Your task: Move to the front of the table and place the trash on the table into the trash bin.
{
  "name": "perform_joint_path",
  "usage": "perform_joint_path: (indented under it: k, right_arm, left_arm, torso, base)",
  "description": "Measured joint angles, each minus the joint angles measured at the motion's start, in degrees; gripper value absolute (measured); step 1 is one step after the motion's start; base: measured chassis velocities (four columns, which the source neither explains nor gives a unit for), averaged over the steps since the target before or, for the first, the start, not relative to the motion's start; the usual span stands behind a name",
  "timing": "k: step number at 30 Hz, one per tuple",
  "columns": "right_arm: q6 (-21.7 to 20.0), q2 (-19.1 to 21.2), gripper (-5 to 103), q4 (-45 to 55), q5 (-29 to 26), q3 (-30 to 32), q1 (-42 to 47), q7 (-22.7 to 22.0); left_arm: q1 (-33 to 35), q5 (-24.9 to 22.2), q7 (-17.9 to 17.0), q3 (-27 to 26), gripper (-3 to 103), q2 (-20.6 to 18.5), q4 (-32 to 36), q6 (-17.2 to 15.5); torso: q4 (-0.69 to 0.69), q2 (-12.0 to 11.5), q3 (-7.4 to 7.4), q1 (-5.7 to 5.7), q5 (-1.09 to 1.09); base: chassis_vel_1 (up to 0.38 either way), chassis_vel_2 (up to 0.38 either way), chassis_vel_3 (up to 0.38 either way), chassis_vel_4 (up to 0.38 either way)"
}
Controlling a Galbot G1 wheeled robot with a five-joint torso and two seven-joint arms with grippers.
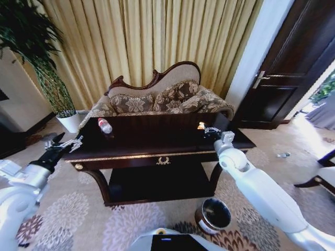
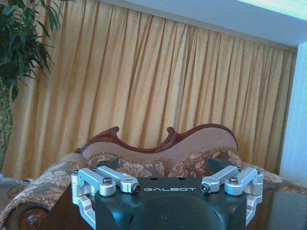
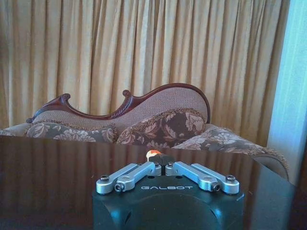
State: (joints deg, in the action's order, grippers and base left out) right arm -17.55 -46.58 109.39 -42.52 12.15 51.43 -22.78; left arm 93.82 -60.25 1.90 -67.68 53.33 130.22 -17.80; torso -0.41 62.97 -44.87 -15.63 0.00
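**Right gripper clamped on a scrap at the table's right end; bin low and toward the robot**

Robot stands at the front of the table (image 1: pixel 131 157), gold emblem roughly centred in the head view; right arm reaches out over the right end of the top; right gripper (image 1: pixel 208 129) sits low at the surface, a small pale scrap (image 1: pixel 201 125) at its tip.

Right wrist view: fingers drawn together, links folded inward, a small white-and-orange scrap (image 3: pixel 153 154) pinched between the tips; I judge this to be one piece of the trash, already in hand; whether it is lifted clear of the wood, cannot tell.

Left gripper (image 1: pixel 67 144) hovers off the table's left front corner; jaws spread wide, nothing in them; left wrist view agrees.

Another item (image 1: pixel 105 126), white with a red end, lies on the left part of the top, nearer the left gripper.

Trash bin (image 1: pixel 214 214) stands on the carpet before the table's right leg, mouth up; from the right gripper it lies down and back toward the robot, well below table height; right arm is the nearer one.
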Motion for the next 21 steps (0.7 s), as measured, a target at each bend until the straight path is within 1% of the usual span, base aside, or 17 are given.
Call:
perform_joint_path:
  k: [7, 13, 15, 16, 18, 19, 20, 21]
  right_arm:
    - [0.5, -0.2, 0, -0.5, 1.7, 0.9, 1.9, 0.7]
    - [1.6, -1.4, 0, -1.7, 3.3, 2.5, 5.6, 2.1]
    - [1.9, -1.6, 0, -1.6, 3.7, 4.4, 7.6, 2.8]
    - [1.9, -1.6, 0, -1.6, 3.7, 4.4, 7.6, 2.8]
    - [1.9, -1.2, 0, -1.0, 3.9, 7.7, 10.2, 4.0]
    - [1.9, -1.2, 0, -1.0, 3.9, 7.7, 10.2, 4.0]
    - [1.9, -1.0, 0, -1.0, 4.4, 9.2, 11.5, 4.9]
    - [2.1, -1.0, 0, -1.5, 5.2, 9.9, 12.2, 5.4]
  left_arm:
    - [0.2, 0.2, 0.0, 0.0, 100, 0.3, 0.3, 0.1]
    - [0.8, 0.4, 0.0, -0.4, 100, 1.1, 0.9, 0.3]
    - [1.2, 0.4, 0.0, -0.6, 100, 1.4, 1.2, 0.3]
    - [1.2, 0.4, 0.0, -0.6, 100, 1.4, 1.2, 0.3]
    - [1.4, 0.4, 0.1, -0.7, 100, 1.8, 1.4, 0.4]
    - [1.4, 0.4, 0.1, -0.7, 100, 1.8, 1.4, 0.4]
    - [1.4, 0.4, 0.1, -0.7, 100, 1.9, 1.6, 0.4]
    - [1.3, 0.5, 0.1, -0.7, 100, 2.1, 1.6, 0.4]
  torso:
    - [0.01, 0.0, 0.0, 0.0, -0.01]
    - [0.0, 0.0, 0.0, 0.0, 0.0]
    - [0.02, 0.0, -0.01, -0.01, -0.01]
    - [0.02, 0.0, -0.01, -0.01, -0.01]
    - [0.01, 0.0, -0.01, -0.02, 0.01]
    - [0.01, 0.0, -0.01, -0.02, 0.01]
    - [-0.02, 0.0, -0.01, -0.03, -0.03]
    - [-0.02, 0.0, -0.01, -0.04, -0.01]
  base:
    - [0.199, -0.19, -0.193, 0.177]
    - [0.107, -0.102, -0.108, 0.1]
    - [0.043, -0.03, -0.034, 0.058]
    - [0.043, -0.019, -0.018, 0.058]
    - [0.0, 0.0, 0.0, 0.0]
    - [0.0, 0.0, 0.0, 0.0]
    - [0.0, 0.0, 0.0, 0.0]
    - [0.0, 0.0, 0.0, 0.0]
